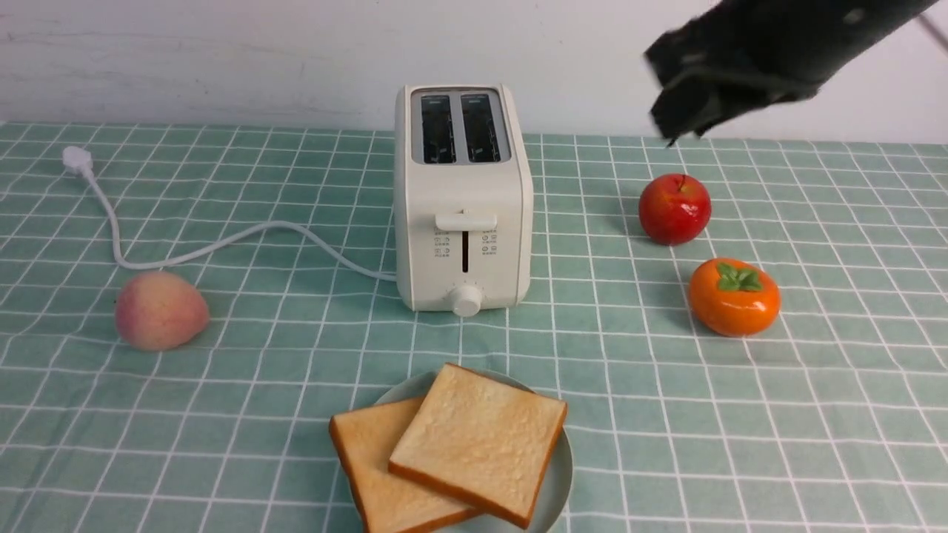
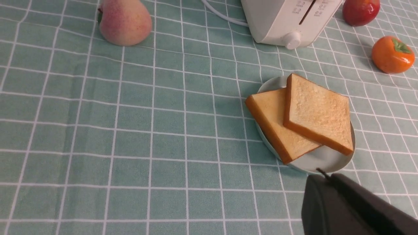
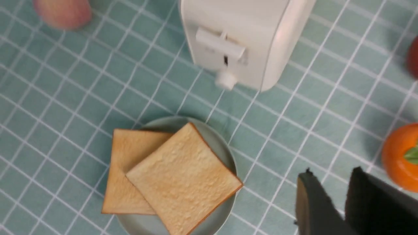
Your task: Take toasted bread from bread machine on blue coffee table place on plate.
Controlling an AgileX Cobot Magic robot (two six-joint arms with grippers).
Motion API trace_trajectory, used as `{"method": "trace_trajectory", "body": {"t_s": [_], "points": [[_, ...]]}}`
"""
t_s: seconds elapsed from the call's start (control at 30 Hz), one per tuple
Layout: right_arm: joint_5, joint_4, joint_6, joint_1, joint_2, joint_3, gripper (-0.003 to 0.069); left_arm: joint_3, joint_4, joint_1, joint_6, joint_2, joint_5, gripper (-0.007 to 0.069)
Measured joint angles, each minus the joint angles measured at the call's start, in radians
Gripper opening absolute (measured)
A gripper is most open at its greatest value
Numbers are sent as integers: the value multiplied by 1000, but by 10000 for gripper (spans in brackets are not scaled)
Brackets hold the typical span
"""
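Right claw (image 1: pixel 672 111), blurred, hangs high to the right of the bread machine (image 1: pixel 463 200), its arm slanting down from above, fingers slightly apart and empty. Left claw (image 2: pixel 329 191) is only partly seen, shut and empty. Two slices of toasted bread (image 1: pixel 481 440) overlap on the plate (image 1: pixel 406 391) in front of the bread machine, on the surface (image 1: pixel 666 414).

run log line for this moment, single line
stage: toast plated | toasted bread: both slices overlapping on plate | bread machine: slots empty | right tool: empty, up in the air
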Motion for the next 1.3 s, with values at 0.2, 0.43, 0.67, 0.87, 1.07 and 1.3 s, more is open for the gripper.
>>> {"method": "trace_trajectory", "body": {"t_s": [0.2,0.43,0.67,0.87,1.07,1.3], "points": [[12,-91,90,0,-290,26,-16,0,1,0,0,0,-91,-14],[-219,-251,189,0,-780,479,1,0,1,0,0,0,-213,-14],[-712,-373,323,0,-1260,1134,3,51,0,0,0,0,-288,-13],[-934,-426,422,0,-1401,1418,11,137,-19,0,0,0,-365,-13],[-977,-434,498,0,-1411,1472,22,177,-77,0,0,0,-363,-8],[-984,-444,512,0,-1411,1472,34,178,-83,0,0,0,-344,-3]]}}
